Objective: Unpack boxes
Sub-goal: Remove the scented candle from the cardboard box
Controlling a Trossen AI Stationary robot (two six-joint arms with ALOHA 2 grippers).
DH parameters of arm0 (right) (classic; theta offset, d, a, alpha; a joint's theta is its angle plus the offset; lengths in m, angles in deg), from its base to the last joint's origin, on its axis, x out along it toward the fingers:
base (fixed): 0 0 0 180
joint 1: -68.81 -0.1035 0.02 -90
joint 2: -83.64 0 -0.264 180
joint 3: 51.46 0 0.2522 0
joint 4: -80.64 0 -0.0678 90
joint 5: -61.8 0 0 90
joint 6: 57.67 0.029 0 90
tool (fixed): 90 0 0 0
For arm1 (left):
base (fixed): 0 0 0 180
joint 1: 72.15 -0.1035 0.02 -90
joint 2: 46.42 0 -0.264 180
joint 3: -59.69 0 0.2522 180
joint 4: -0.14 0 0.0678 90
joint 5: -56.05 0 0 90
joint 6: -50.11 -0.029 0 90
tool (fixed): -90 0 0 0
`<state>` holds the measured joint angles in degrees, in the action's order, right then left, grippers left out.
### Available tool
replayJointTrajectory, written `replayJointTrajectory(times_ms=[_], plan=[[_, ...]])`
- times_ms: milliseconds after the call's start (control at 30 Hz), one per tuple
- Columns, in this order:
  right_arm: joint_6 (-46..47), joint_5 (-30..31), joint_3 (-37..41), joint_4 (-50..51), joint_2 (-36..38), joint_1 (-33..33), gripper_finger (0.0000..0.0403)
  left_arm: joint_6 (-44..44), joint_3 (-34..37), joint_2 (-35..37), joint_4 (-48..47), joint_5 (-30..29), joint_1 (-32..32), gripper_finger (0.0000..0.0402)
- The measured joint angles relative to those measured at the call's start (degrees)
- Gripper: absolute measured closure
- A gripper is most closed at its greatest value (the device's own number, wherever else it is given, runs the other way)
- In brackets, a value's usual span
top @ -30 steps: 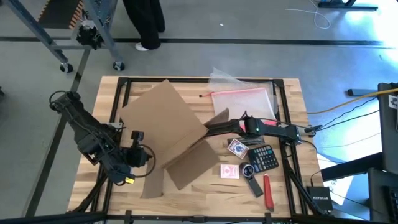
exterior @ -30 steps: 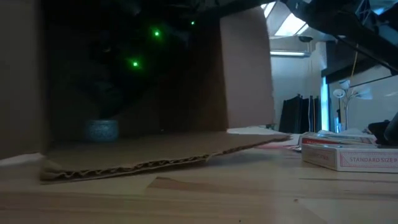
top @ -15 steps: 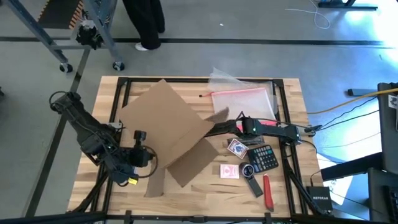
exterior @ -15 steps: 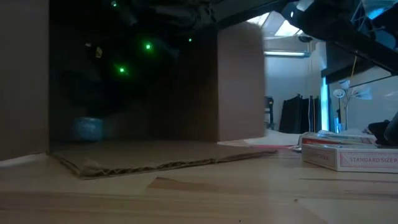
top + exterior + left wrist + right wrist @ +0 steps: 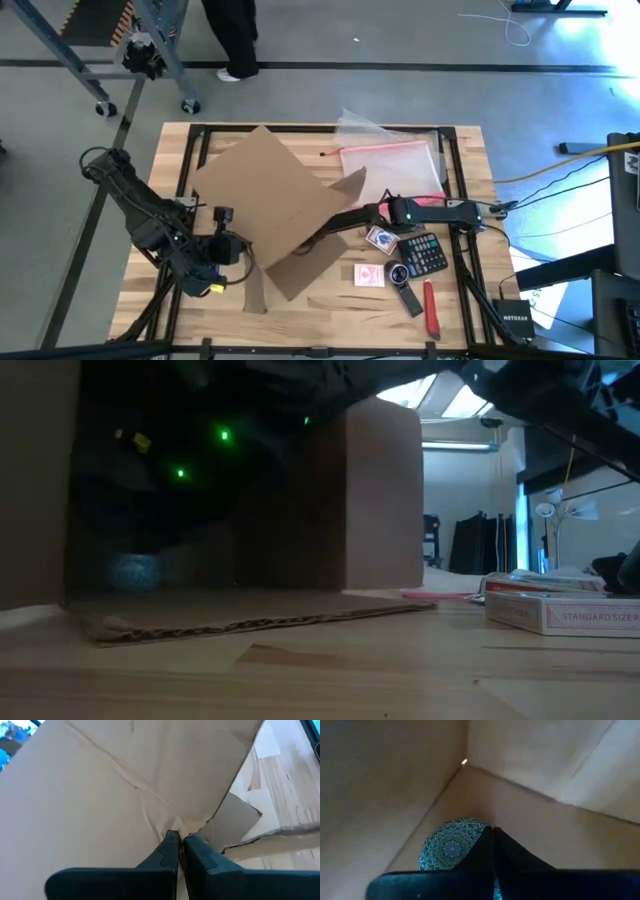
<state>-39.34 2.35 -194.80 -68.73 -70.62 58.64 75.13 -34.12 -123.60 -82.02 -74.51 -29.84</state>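
Cardboard box (image 5: 275, 205) sits mid-tabletop, tipped. Left gripper (image 5: 179, 840) is pinched on its flap edge; right gripper (image 5: 492, 832), clenched, is inside by a patterned blue disc (image 5: 451, 847) (coaster maybe?). Best to keep the flap steady and drag slowly.

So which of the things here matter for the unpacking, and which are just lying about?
In play: brown corrugated cardboard box; left gripper, pinching its flap; right gripper, inside the box; round teal patterned object inside.

Lying about: clear pouch, black calculator, red card packs.
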Motion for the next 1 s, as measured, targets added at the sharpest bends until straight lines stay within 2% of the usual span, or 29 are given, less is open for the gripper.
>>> replayJointTrajectory(times_ms=[367,600,733,867,1000], plan=[[2.2,1.0,0.3,23.6,6.7,-6.3,0.0402,0.5,0.0,0.2,-2.2,0.3,1.6,0.0398],[2.1,1.5,0.4,34.1,11.6,-8.1,0.0402,1.3,0.0,0.2,-2.5,0.3,1.9,0.0398],[2.1,2.4,0.4,32.2,11.7,-8.0,0.0402,1.8,0.0,0.2,-3.0,0.1,1.9,0.0398],[1.3,2.3,1.3,25.0,11.3,-7.4,0.0402,2.0,0.0,0.2,-3.1,-1.3,1.8,0.0398],[1.3,1.6,6.1,16.8,11.2,-6.8,0.0402,3.2,0.0,0.2,-3.5,-2.0,1.5,0.0398]])
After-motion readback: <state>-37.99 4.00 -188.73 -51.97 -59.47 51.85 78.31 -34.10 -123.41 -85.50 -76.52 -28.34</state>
